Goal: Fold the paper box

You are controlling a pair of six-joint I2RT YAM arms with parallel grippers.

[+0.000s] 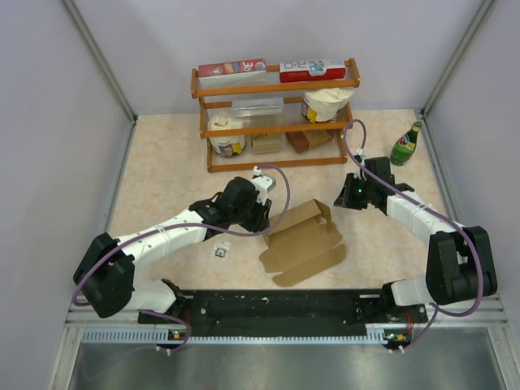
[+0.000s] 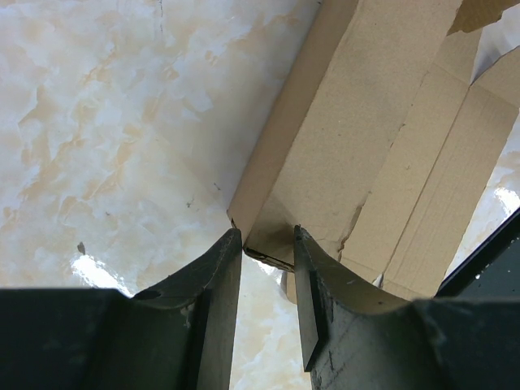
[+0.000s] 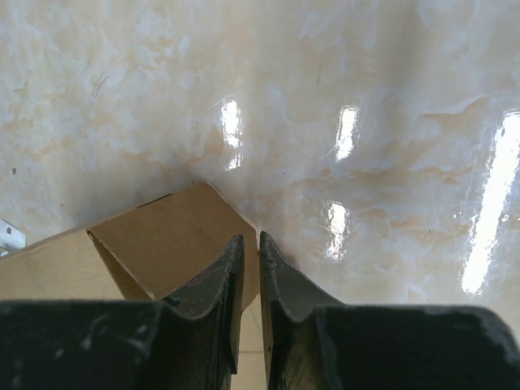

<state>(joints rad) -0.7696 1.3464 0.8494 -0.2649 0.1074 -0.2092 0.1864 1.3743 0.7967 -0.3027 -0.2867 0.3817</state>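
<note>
The paper box [image 1: 301,244] is a brown cardboard sheet lying partly folded in the middle of the table, with one wall raised along its far left side. My left gripper [image 1: 262,221] sits at the box's left corner. In the left wrist view the end of that folded wall [image 2: 349,138] lies between the tips of the left gripper [image 2: 268,236], which touch it on both sides. My right gripper [image 1: 348,197] hovers just past the box's far right corner. In the right wrist view the right gripper [image 3: 250,241] shows only a thin slit, and a box flap [image 3: 162,236] lies beneath it.
A wooden shelf [image 1: 276,122] with printed cartons, tubs and small blocks stands at the back. A green bottle [image 1: 405,145] stands at the back right. A small white item [image 1: 220,253] lies left of the box. The black base rail [image 1: 276,305] runs along the near edge.
</note>
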